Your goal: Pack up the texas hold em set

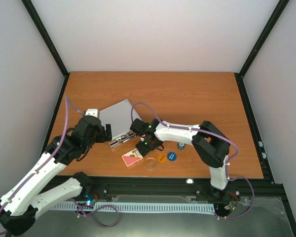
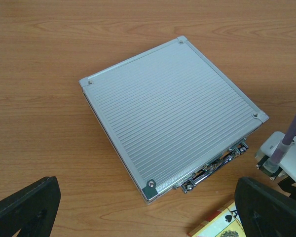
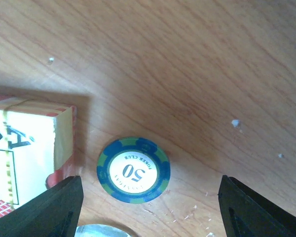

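The silver case (image 1: 119, 117) of the hold em set lies closed on the table, its ribbed lid (image 2: 172, 111) in the middle of the left wrist view. My left gripper (image 2: 145, 200) hovers open over the case's near corner, holding nothing. My right gripper (image 3: 150, 202) is open just above the table, and a blue-white "50" chip (image 3: 133, 170) lies flat between its fingers, touching neither. The pink card deck (image 1: 132, 158) sits just left of that chip (image 3: 24, 148). To the right of the deck lie a clear disc (image 1: 151, 163), an orange disc (image 1: 162, 158), a blue disc (image 1: 171, 156) and a small chip stack (image 1: 180, 146).
The case's handle and latches (image 2: 214, 165) face the near edge, towards the deck (image 2: 219, 222). The right arm's white wrist (image 2: 281, 153) stands close beside the case's right corner. Grey walls and black posts close in the wooden table (image 1: 187, 94).
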Controlling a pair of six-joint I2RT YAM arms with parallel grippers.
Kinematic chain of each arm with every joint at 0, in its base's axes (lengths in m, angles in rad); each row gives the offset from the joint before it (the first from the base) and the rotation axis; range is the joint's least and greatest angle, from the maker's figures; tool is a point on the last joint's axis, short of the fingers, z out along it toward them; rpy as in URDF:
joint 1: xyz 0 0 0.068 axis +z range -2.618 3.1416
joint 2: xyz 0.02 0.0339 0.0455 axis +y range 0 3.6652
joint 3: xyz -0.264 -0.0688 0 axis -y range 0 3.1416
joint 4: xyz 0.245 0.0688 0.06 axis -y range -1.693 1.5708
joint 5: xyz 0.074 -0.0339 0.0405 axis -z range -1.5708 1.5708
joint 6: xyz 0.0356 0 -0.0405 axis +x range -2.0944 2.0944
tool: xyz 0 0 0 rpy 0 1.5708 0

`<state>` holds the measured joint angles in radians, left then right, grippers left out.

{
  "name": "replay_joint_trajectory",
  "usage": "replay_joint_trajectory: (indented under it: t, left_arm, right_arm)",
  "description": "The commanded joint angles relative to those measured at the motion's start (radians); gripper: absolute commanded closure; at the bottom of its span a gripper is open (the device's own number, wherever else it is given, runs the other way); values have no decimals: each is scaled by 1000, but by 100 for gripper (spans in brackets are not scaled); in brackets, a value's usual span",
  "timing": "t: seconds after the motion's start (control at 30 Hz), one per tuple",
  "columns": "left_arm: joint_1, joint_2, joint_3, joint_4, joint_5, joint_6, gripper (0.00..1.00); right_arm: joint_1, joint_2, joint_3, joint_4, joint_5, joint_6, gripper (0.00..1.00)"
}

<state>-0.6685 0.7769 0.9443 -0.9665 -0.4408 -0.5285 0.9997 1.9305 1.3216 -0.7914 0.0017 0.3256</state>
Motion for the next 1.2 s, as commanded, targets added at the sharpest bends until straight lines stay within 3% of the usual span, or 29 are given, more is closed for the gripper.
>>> replay_joint_trajectory:
  t: [0.0,0.4,0.7,0.93,1.0,1.07,1.17]
  left_arm:
    - [0,-6,21,-8,-5,-10,0]
    - [0,-18,22,-12,-4,-16,0]
    - [0,-22,21,-11,-3,-13,0]
    - [0,-18,15,-9,-2,-16,0]
    - [0,-19,13,-6,-2,-16,0]
    - [0,-19,13,-7,-1,-16,0]
    - [0,-21,14,-6,-3,-17,0]
  right_arm:
    - [18,14,19,4,-28,-12,24]
    - [20,62,8,-17,-48,-37,25]
    - [20,66,-9,-15,-36,-27,69]
    - [20,47,-23,-27,11,-23,81]
    - [20,39,-20,-31,21,-21,80]
    - [20,24,-12,-32,23,-19,62]
    - [20,0,3,-46,32,-11,43]
